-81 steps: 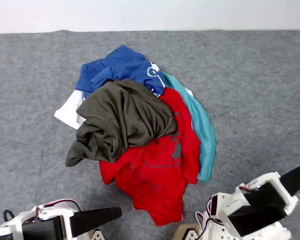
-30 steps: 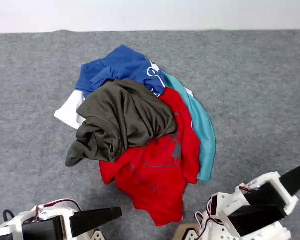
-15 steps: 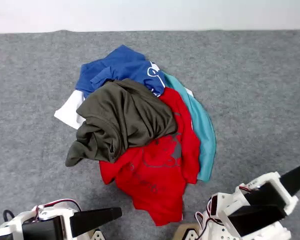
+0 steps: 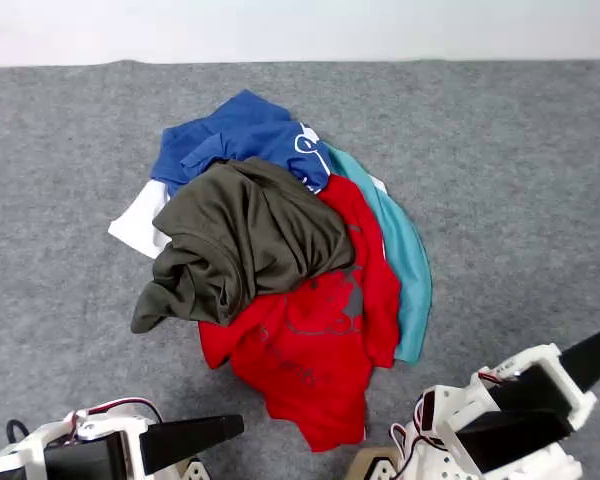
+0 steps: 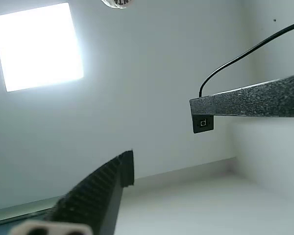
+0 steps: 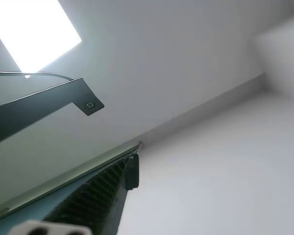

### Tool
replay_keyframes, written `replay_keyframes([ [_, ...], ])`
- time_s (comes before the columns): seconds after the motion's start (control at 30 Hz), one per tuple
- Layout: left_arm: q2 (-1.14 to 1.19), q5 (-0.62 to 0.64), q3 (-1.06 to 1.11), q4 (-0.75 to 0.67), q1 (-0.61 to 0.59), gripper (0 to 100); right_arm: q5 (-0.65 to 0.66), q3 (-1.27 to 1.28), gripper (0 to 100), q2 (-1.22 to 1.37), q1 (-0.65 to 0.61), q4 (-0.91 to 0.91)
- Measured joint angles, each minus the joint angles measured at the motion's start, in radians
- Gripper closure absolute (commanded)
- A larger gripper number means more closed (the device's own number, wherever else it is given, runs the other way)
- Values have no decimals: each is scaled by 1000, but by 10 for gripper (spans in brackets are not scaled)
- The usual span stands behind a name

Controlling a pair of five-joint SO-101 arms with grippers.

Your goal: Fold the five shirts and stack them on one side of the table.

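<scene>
Shirts (image 4: pixel 280 270): is anything shifting, seen from above?
— Nothing is moving. All five are staying heaped on the table (image 4: pixel 520 160), well ahead of one arm (image 4: pixel 100 445) and the other arm (image 4: pixel 510 415), so folding is not starting yet.
— What is getting in the way?
— The olive shirt (image 4: pixel 245 240) is sprawling over the red shirt (image 4: pixel 310 340); it probably needs lifting first.
— Left wrist?
— The left claw (image 5: pixel 95 196) is pointing at a ceiling light (image 5: pixel 36 46) and a black beam (image 5: pixel 250 103). Wide or narrow, I cannot tell.
— Right wrist?
— The right claw (image 6: pixel 98 191) is doing likewise, and again I cannot tell.
</scene>
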Motion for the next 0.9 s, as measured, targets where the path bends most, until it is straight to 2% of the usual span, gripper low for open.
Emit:
replay_keyframes([
  [0.13, 0, 0, 0, 3, 0, 16, 0, 0, 141, 0, 0, 0],
  [0.2, 0, 0, 0, 54, 0, 16, 0, 0, 141, 0, 0, 0],
  [0.9, 0, 0, 0, 876, 0, 16, 0, 0, 141, 0, 0, 0],
])
